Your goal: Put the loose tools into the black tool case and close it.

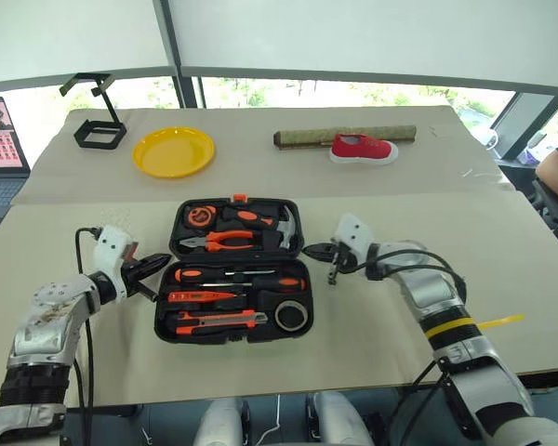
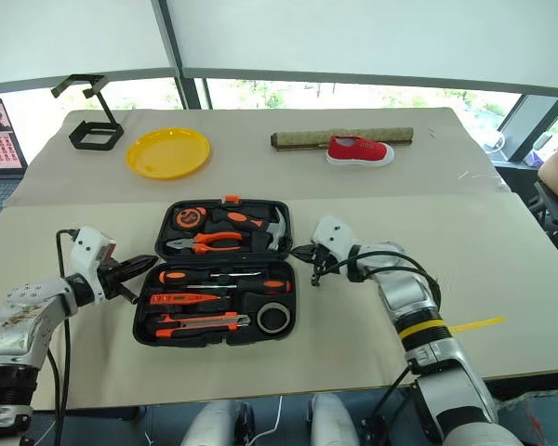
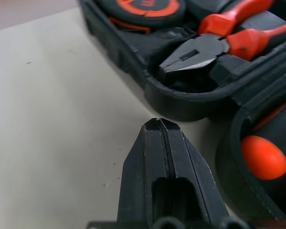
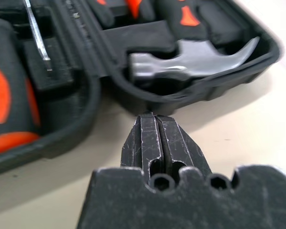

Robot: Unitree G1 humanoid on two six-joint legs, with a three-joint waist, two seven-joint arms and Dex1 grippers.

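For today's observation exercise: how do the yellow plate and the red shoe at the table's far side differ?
The yellow plate is round, flat and shallow; the red shoe is long with a white sole. The plate lies towards the left beside the black wire stand; the shoe lies towards the right, against a long brownish bar. Both rest on the table.
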